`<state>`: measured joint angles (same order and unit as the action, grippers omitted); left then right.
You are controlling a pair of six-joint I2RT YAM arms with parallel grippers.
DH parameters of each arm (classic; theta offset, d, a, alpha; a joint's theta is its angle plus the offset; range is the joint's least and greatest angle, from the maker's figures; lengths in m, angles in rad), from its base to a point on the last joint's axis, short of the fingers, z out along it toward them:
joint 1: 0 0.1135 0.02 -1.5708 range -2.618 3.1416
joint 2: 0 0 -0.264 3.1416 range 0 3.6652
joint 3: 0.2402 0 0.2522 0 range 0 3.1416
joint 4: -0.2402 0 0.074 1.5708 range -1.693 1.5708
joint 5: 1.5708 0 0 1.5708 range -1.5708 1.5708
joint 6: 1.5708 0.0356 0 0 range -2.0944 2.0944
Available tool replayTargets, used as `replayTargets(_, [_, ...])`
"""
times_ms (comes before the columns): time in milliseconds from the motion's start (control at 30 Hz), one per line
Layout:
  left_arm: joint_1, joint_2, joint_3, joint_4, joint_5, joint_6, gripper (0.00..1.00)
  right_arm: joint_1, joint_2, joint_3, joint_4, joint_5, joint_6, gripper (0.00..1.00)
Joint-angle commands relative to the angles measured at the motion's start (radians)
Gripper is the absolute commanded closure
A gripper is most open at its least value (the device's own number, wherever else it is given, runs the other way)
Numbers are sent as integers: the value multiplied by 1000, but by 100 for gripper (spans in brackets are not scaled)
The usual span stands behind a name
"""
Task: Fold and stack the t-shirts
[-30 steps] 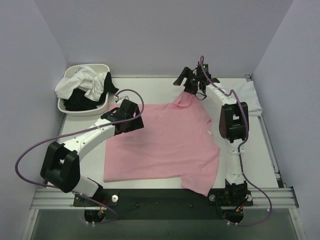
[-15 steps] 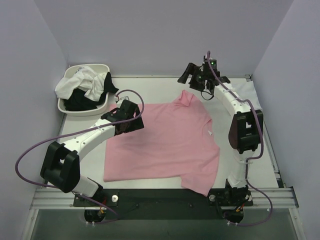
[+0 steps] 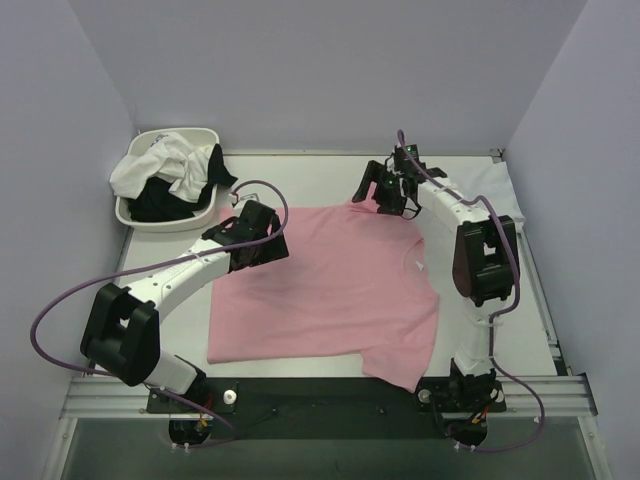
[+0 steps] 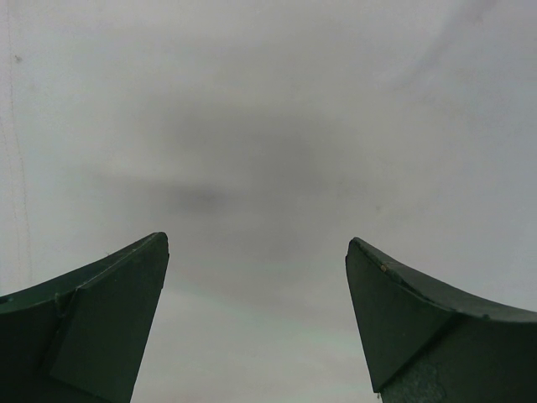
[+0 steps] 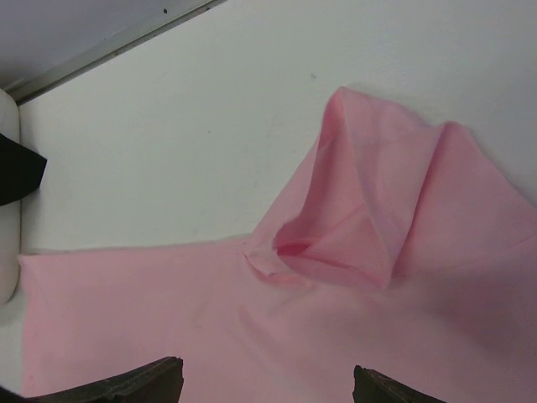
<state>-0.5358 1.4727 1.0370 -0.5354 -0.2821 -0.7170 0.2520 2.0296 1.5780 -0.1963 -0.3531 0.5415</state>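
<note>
While the pink t-shirt (image 3: 325, 290) lies spread on the bench (image 3: 300, 175), far sleeve (image 5: 361, 227) rumpled | step, I judge: flattening before folding | right jaws spread, empty, over that sleeve at 1 o'clock | left jaws spread, empty, at 10 o'clock | next, I reckon: pinch sleeve, pull flat

Soft, even light falls from overhead in the top view, leaving only faint, short shadows on the table (image 3: 300, 175). The left wrist view is flat and grey, with a smeared shadow blotch near its middle and the left fingers (image 4: 109, 319) dark. The right wrist view is bright and crisp; the folds of the shirt (image 5: 352, 227) shade gently.
</note>
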Motion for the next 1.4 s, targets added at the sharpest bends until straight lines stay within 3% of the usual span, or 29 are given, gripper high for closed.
replayTargets(0, [-4,-25,5,41,6,10,4,27,15,14,-22,25,0,19])
replayTargets(933, [-4,-14,0,35,4,10,3,-7,195,172,-58,108,-2,19])
replayTargets(1367, [-6,-3,-5,46,11,4,4,-14,184,174,-61,117,-12,19])
